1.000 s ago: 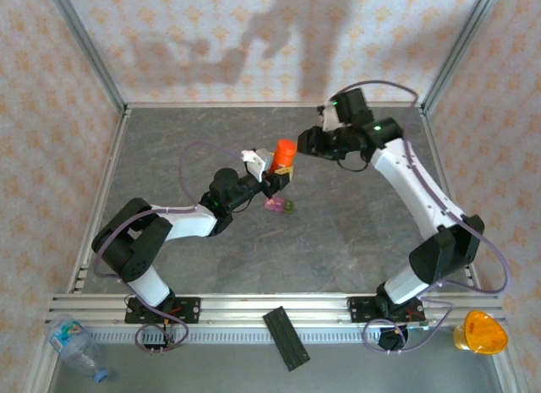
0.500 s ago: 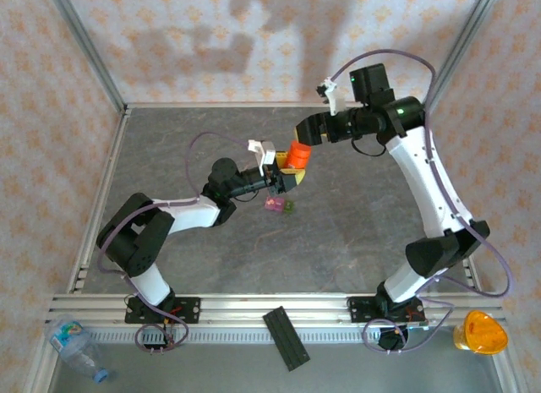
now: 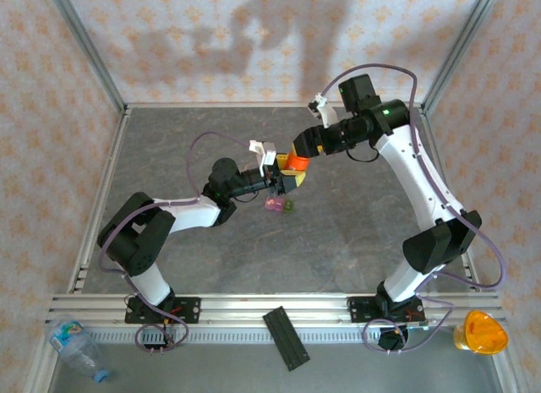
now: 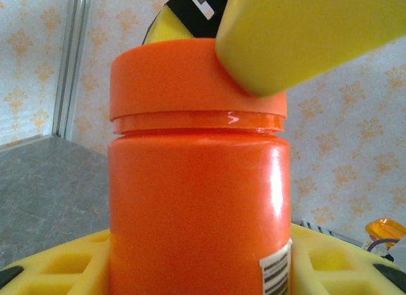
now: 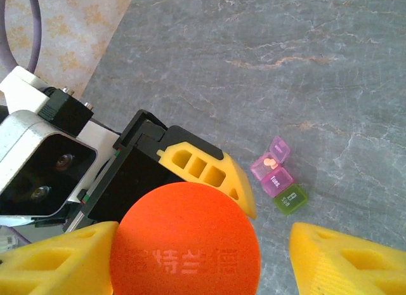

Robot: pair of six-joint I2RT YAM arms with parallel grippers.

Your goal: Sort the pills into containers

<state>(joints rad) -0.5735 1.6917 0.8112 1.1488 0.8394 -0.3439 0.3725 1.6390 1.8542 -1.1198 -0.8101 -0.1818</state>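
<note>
An orange bottle (image 4: 196, 200) with an orange cap (image 5: 184, 241) is held upright above the table, my left gripper (image 3: 283, 177) shut on its body. My right gripper (image 5: 204, 235) straddles the cap from above, open. Its left finger (image 5: 57, 260) touches the cap; its right finger (image 5: 346, 260) stands clear of it. The containers (image 5: 274, 171) lie on the grey table just in front of the bottle, as joined pink boxes with a green box (image 5: 290, 198). One pink box is open with a small orange pill (image 5: 269, 162) inside. In the top view the containers (image 3: 279, 205) sit just below the bottle (image 3: 293, 167).
A clear plastic bottle (image 3: 76, 346) lies off the table at the near left. A black bar (image 3: 286, 338) rests on the front rail and a yellow-orange object (image 3: 480, 332) sits at the near right. Metal frame posts (image 3: 93, 59) stand at the back corners.
My right gripper has turned and risen slightly, staying close to the bottle's cap. My left gripper has shifted the bottle slightly right and kept hold of it.
</note>
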